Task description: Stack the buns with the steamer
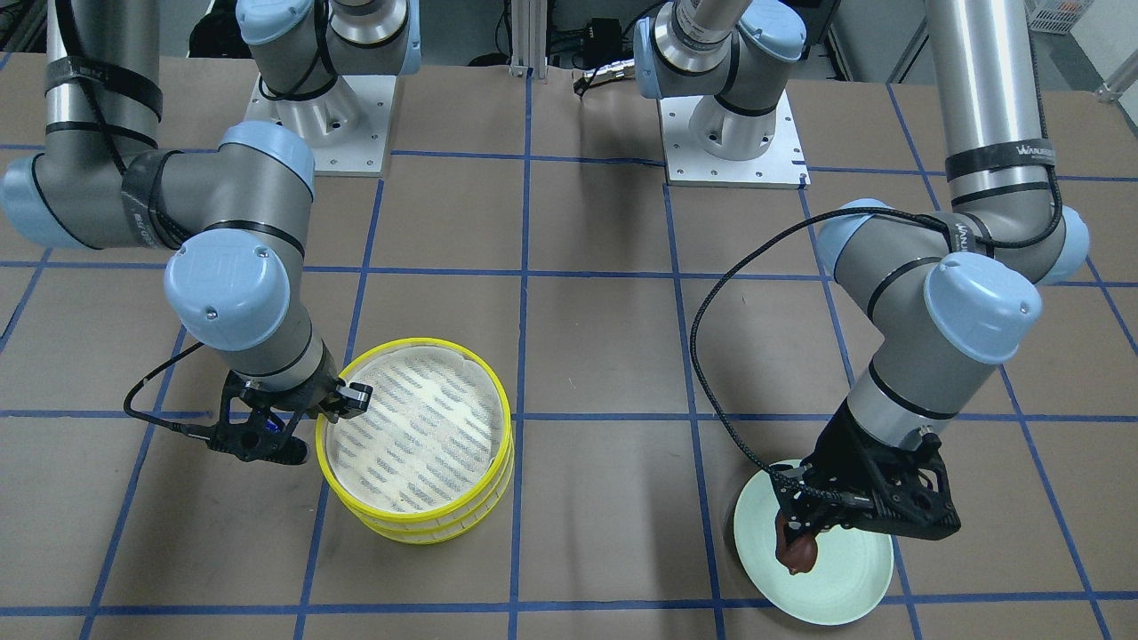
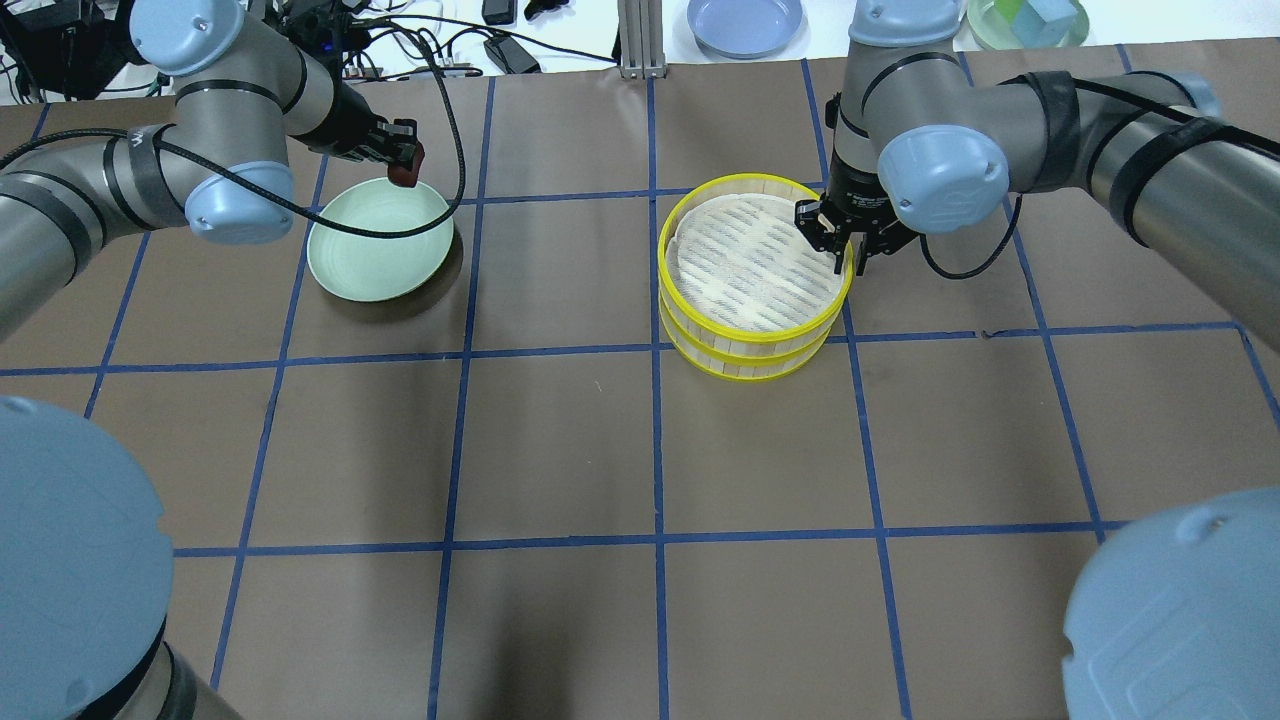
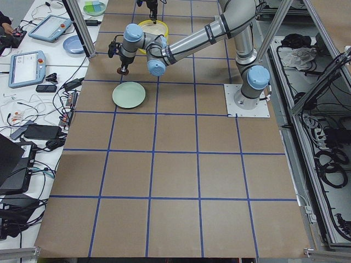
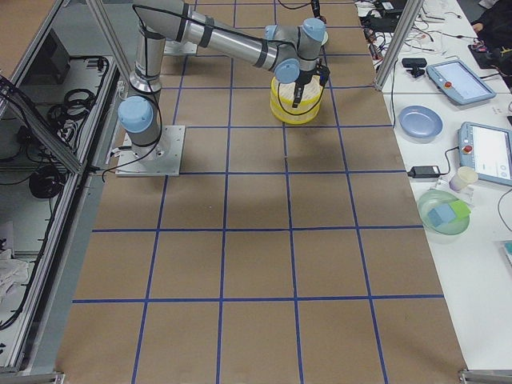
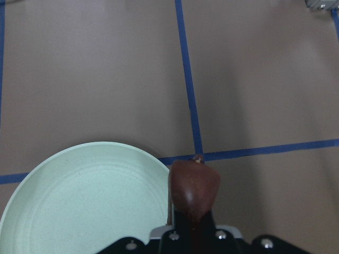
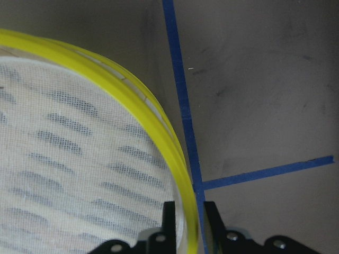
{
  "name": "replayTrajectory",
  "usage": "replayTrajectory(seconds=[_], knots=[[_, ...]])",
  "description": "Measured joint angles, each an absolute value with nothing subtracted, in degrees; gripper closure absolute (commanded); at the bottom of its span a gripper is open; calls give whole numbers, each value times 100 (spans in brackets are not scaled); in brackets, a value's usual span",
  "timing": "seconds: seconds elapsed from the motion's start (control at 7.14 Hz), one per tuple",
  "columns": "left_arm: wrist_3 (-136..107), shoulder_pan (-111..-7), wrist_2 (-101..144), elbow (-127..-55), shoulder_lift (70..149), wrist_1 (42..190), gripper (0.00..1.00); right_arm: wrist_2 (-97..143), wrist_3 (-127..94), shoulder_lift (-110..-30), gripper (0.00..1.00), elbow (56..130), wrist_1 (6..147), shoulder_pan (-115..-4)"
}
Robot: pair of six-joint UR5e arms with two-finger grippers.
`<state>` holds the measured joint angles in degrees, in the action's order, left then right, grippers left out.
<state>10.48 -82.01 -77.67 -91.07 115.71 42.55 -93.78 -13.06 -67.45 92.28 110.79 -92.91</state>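
Note:
Two yellow-rimmed steamer tiers are stacked, the top tier (image 2: 750,262) slightly offset over the lower tier (image 2: 745,362). The top tier's cloth base is bare. My right gripper (image 2: 843,255) is slightly open around the top tier's rim (image 6: 175,169), one finger inside and one outside. My left gripper (image 2: 403,170) is shut on the dark reddish-brown bun (image 5: 193,191) and holds it above the far edge of the mint-green plate (image 2: 370,250). The bun also shows in the front view (image 1: 797,551). The plate is bare. The cream-white bun is hidden.
A blue plate (image 2: 745,22) and a green bowl with blocks (image 2: 1025,20) sit on the white bench beyond the table's far edge, with cables (image 2: 450,50). Blue tape lines grid the brown table (image 2: 640,450).

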Motion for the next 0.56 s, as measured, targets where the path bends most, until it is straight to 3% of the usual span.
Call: replayTrajectory(seconds=[0.56], knots=[[-697,-8711,-7489,-8898,11379,4365,100,-9333,-1280,-6962,21,9185,11047,-9273]])
